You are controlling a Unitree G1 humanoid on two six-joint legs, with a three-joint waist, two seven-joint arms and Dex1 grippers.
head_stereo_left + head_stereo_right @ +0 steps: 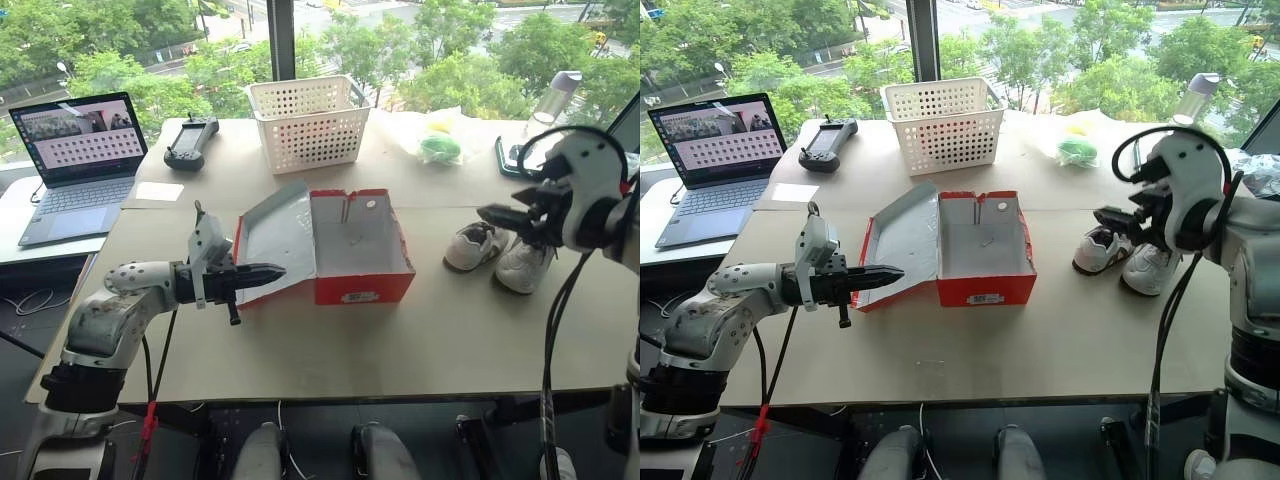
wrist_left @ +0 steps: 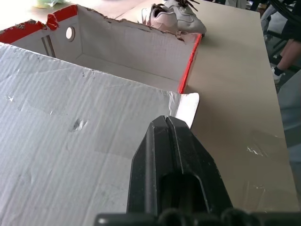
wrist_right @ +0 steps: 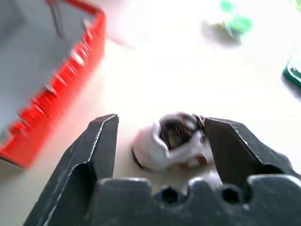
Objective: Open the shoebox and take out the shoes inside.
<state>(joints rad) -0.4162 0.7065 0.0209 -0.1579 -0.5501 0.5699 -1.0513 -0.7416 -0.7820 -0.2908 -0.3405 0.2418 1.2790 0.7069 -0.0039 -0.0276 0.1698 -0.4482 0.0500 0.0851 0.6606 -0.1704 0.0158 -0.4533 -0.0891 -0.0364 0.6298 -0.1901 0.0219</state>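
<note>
Table [image 1: 330, 340]: shoebox [image 1: 350, 250] open, label unreadable; left jaws together, right jaws apart.

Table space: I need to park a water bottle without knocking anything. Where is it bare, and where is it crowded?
Bare: the wide near strip of the table in front of the shoebox, and the stretch between the box and the shoes. Crowded: the far edge, with laptop, controller, basket and a green-filled bag.
</note>
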